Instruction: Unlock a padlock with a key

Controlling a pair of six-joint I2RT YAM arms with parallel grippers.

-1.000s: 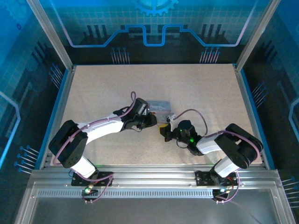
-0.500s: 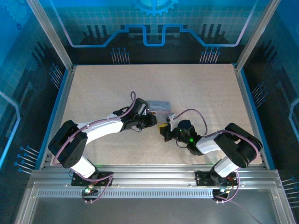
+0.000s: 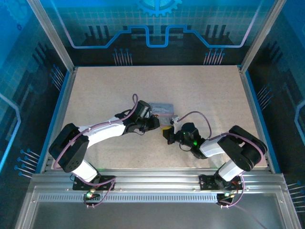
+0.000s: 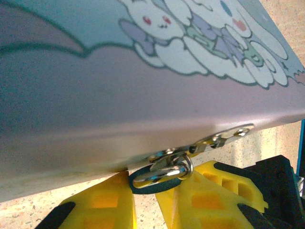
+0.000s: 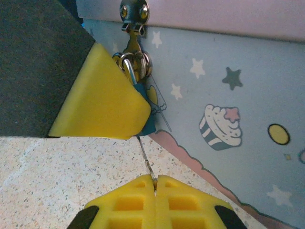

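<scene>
On speckled table (image 5: 43,167), right end effector (image 5: 155,187) clamps key (image 5: 146,157)

The tin box (image 4: 119,86) is seen as painted sheet metal, smooth with a soft satin sheen. At the tin box's edge a hasp (image 4: 228,135) of bright polished metal is fitted, and a glossy chromed shackle is shown on the padlock (image 4: 159,172). The key (image 5: 147,160) is made of thin bare metal. The fingers (image 4: 205,200) are moulded in smooth, slightly glossy yellow plastic. The desk (image 5: 43,176) is finished matt, speckled and finely grained.
</scene>
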